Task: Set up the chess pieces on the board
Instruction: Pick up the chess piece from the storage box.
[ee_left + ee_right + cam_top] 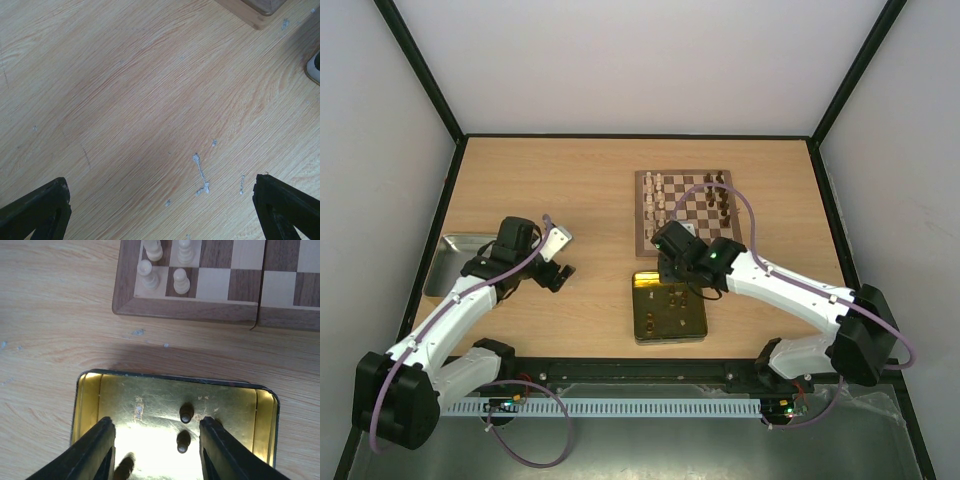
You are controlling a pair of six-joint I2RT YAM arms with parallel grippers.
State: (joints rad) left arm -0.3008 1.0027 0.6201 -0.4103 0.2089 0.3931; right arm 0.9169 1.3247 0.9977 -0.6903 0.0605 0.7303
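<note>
Dark pieces (pixel 186 413), about six seen in tin (pixel 87 400); right hand (pixel 157 422), left hand (pixel 160 181) agape, empty.

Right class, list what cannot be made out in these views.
Top view: chess pieces too small to identify; right arm hides one corner of the board.
Right wrist: board cut by top edge; tin partly behind right gripper; one dark piece blurred.
</note>
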